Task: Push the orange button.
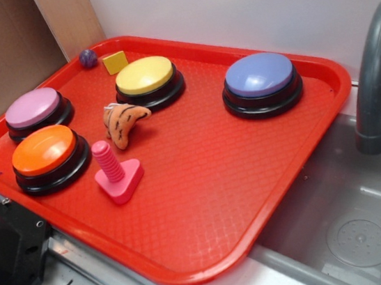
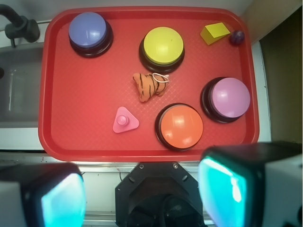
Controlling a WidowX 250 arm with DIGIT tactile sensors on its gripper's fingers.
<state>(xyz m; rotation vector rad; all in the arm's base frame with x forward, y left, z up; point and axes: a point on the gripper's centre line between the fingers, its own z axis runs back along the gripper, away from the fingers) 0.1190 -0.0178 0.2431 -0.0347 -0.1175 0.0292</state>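
Note:
The orange button [image 1: 44, 151] has a glossy orange dome on a black base and sits at the near left of the red tray [image 1: 205, 204]. It also shows in the wrist view [image 2: 180, 126], near the tray's lower edge [image 2: 142, 153]. My gripper [image 2: 142, 194] is open and empty, its two teal-padded fingers [image 2: 61, 201] wide apart, high above the tray's near edge, with the orange button ahead and slightly right. The gripper is out of the exterior view.
On the tray: a pink button [image 1: 33, 108], a yellow button [image 1: 145, 76], a blue button [image 1: 260, 76], a striped plush toy [image 1: 123, 121], a pink screw piece [image 1: 115, 170], a yellow block [image 1: 115, 62], a purple ball [image 1: 88, 57]. A grey sink [image 1: 357, 233] and faucet [image 1: 375, 76] are right.

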